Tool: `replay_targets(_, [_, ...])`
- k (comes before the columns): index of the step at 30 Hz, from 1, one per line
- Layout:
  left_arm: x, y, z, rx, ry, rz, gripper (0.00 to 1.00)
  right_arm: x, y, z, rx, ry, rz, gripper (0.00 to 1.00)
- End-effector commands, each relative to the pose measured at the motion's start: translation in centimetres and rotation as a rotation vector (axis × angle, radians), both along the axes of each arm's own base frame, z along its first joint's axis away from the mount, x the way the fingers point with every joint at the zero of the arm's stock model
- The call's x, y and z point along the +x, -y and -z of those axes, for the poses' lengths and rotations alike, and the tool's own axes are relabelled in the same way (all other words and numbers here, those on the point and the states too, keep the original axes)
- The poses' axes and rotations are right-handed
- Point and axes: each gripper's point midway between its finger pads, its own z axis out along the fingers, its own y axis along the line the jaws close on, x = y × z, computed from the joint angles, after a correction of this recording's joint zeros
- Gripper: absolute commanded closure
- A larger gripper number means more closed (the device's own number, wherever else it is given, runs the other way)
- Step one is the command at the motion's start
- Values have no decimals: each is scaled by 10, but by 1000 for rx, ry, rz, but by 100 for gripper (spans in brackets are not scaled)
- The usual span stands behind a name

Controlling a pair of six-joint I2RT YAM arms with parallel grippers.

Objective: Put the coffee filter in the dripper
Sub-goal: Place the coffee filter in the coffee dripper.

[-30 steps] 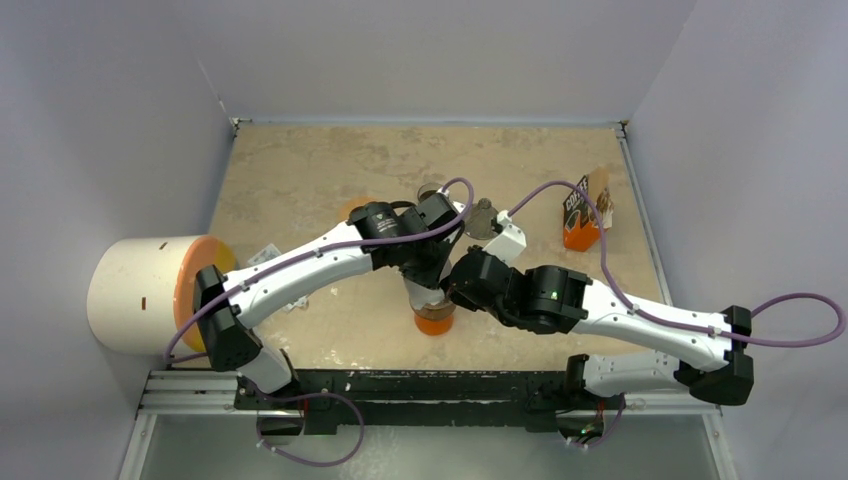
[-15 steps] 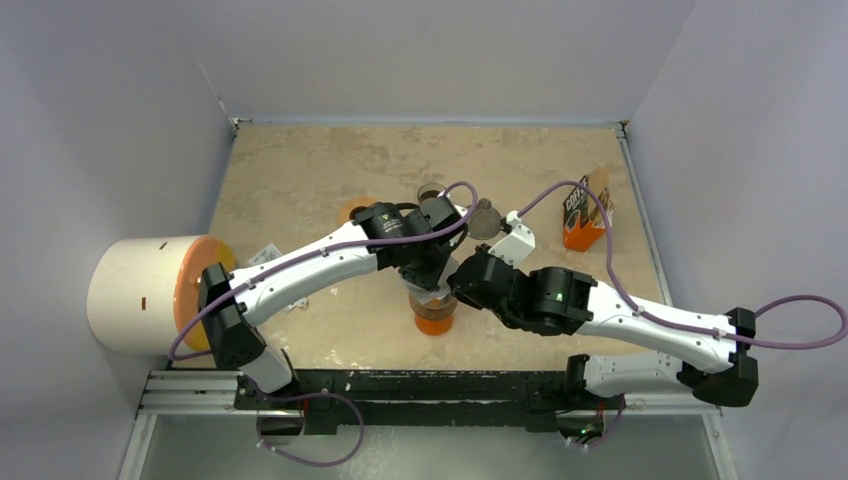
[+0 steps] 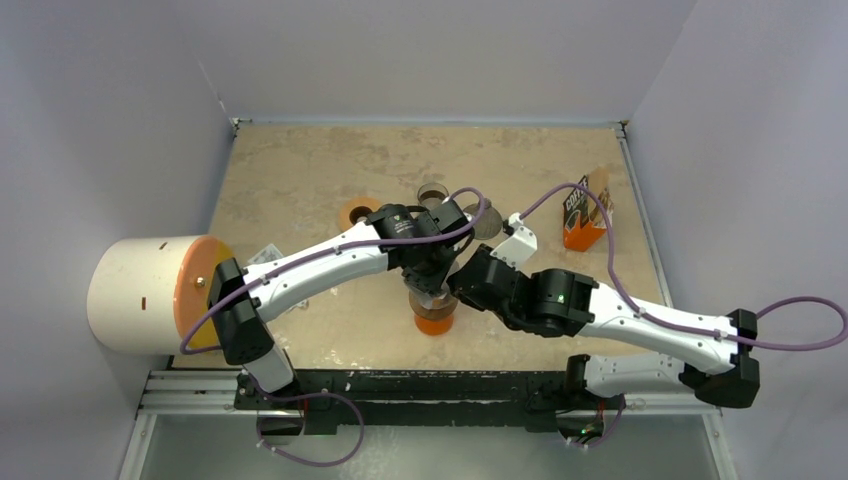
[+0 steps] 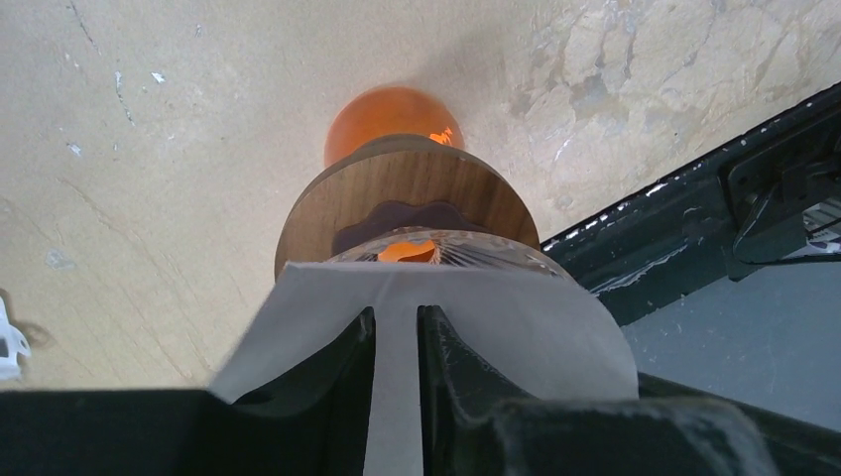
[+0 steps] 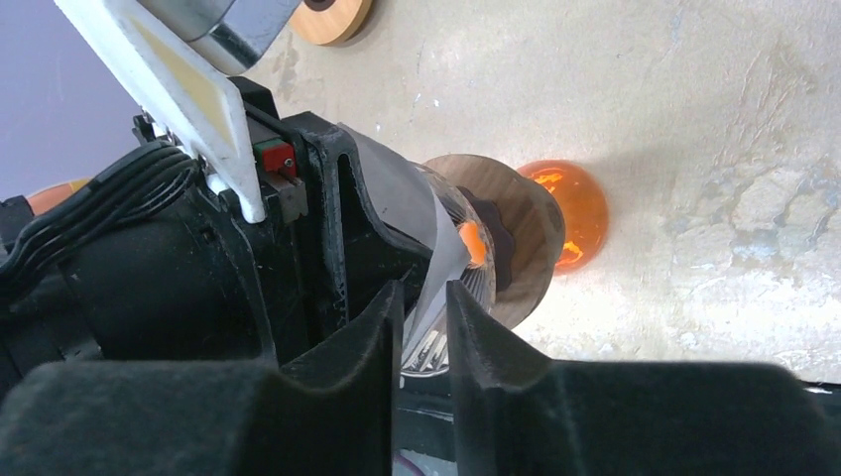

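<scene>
A beige, marble-patterned tabletop [image 3: 300, 170] carries everything. Off its 9 o'clock edge lies a big white cylinder with an orange end face [image 3: 135, 295]. Two white-and-black arms reach in from 6 o'clock and meet over the near middle of the tabletop. At 3 o'clock stands a black-and-orange packet [image 3: 585, 222], well apart from the rest.

Under the meeting wrists, a round orange glass vessel [image 4: 382, 109] stands on the tabletop. On top of it sits the clear, ribbed glass dripper with a brown wooden collar [image 4: 397, 198]. The light paper coffee filter [image 4: 526, 327] is over the dripper's mouth, not yet seated in it.

The left end effector [image 4: 396, 317] hangs straight above the dripper, its two dark fingers only a narrow slit apart, with filter paper showing in the slit. Whether they pinch the paper cannot be told.

The right end effector [image 5: 424, 293] comes at the dripper from 3 o'clock, its fingers likewise a slim gap apart. The ribbed glass rim and the filter's edge show in that gap; whether they press on either cannot be told.
</scene>
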Motion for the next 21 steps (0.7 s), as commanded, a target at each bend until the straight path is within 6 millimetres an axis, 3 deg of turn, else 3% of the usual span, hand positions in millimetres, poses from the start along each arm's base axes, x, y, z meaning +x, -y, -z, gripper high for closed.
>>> replay_targets(1, [0, 0, -10, -10, 19, 5, 78, 5, 11, -12, 29, 39, 38, 72])
replay_targets(6, [0, -1, -11, -13, 21, 4, 71, 4, 23, -19, 30, 62, 45, 67])
replay_targets(15, [-3, 3, -7, -9, 10, 25, 57, 1, 57, -26, 24, 99, 72, 65])
replay_targets(21, [-2, 5, -6, -12, 17, 29, 51, -1, 69, -29, 24, 112, 78, 64])
